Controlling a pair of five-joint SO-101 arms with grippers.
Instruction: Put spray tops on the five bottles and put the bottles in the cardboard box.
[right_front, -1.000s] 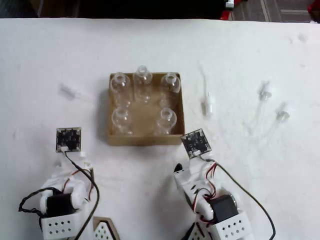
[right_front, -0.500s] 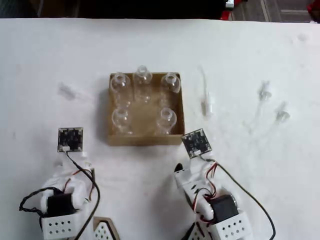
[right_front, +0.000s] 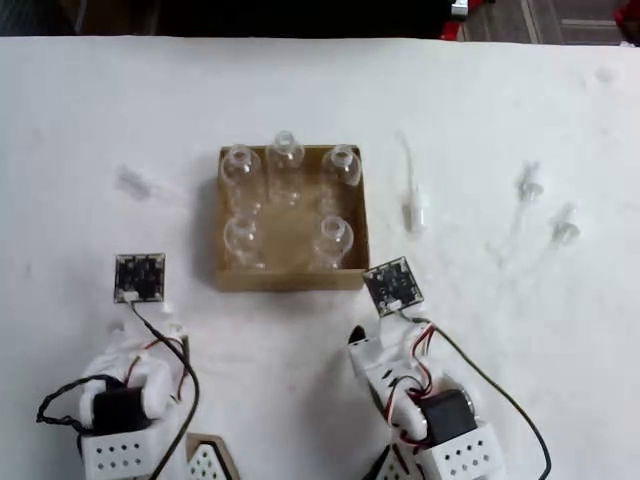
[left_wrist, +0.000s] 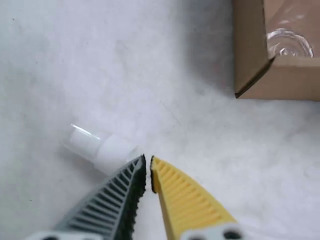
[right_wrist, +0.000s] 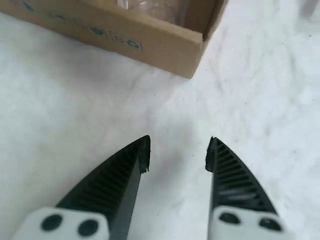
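Cardboard box (right_front: 290, 281), square, holding five clear uncapped bottles (right_front: 285, 160); spray tops (right_front: 413, 210) lie right of it; left gripper (left_wrist: 148, 172) closed on nothing, right gripper (right_wrist: 177, 152) parted, empty.

in the left wrist view the cardboard box (left_wrist: 260, 65) runs off the picture's edge, leaving one corner and the rim of a single bottle (left_wrist: 290, 44). one end of a white spray top (left_wrist: 100, 146) is covered by the grey finger (left_wrist: 115, 205) of the left tool (left_wrist: 148, 167). in the high view the left arm (right_front: 120, 420) and right arm (right_front: 430, 420) are cut off at the bottom edge, and the clear spray tops (right_front: 528, 187) lying on the desk (right_front: 500, 100) are too faint to make out their parts.
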